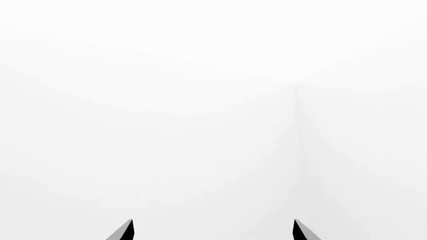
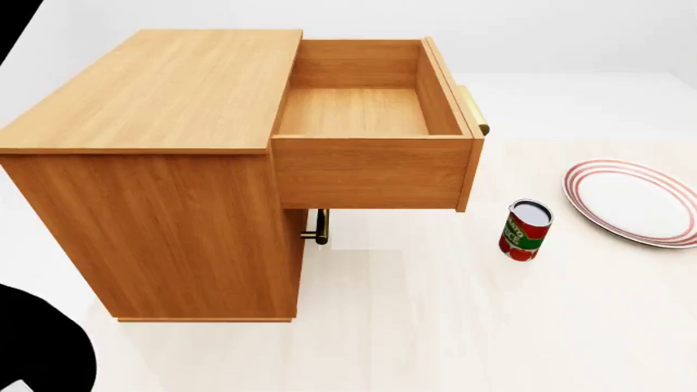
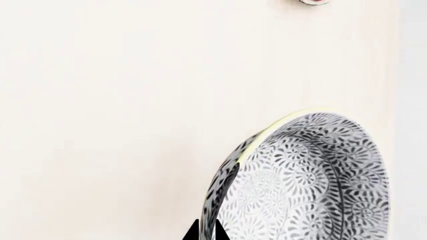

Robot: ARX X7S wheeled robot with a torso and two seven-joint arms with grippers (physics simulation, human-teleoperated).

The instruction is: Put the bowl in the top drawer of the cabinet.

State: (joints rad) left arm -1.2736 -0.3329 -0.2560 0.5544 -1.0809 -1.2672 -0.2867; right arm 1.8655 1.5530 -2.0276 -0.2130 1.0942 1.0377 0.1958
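Observation:
In the right wrist view the bowl, speckled blue-grey and white, hangs tilted on edge over the pale floor. My right gripper is shut on the bowl's rim, one fingertip on each side of the wall. The head view shows neither the bowl nor either gripper. The orange-brown cabinet stands at the left there. Its top drawer is pulled far out and holds nothing, with its brass handle at the far end. My left gripper is open, facing only blank white.
A red-labelled can stands on the floor right of the drawer. Beyond it lies a white plate with red rim rings. The lower drawer's brass handle shows under the open drawer. Black robot parts fill the lower left corner.

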